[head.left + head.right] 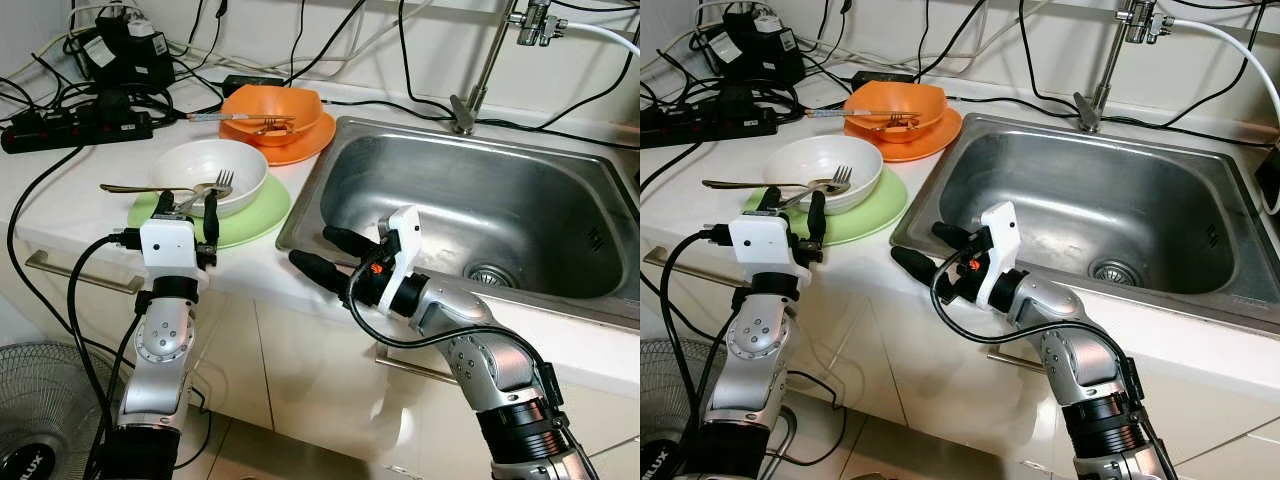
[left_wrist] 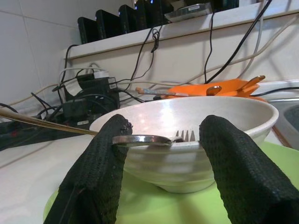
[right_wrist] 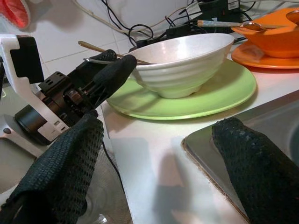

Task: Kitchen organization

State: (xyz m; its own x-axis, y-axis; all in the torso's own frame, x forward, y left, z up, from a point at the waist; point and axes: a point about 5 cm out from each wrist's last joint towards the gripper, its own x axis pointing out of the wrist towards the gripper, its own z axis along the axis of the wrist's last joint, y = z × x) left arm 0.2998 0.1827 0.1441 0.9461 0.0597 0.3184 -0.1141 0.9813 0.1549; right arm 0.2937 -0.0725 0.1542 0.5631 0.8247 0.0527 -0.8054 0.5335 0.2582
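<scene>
A white bowl (image 1: 208, 165) sits on a green plate (image 1: 258, 218) on the counter, left of the sink. A fork (image 1: 223, 181) and a long-handled spoon (image 1: 135, 187) lie across the bowl. My left gripper (image 1: 188, 211) is open at the counter's front edge, its fingers just short of the bowl's near rim, under the spoon (image 2: 140, 139). My right gripper (image 1: 312, 247) is open too, empty, over the sink's front left corner and pointing toward the plate (image 3: 224, 93). Behind, an orange bowl (image 1: 272, 108) with cutlery rests on an orange plate (image 1: 303, 146).
The steel sink (image 1: 560, 190) takes up the right of the counter, with a faucet (image 1: 478, 75) behind it. A power strip (image 1: 70, 128), adapters and many cables crowd the back left. A floor fan (image 1: 35, 420) stands below left, beside the cabinet.
</scene>
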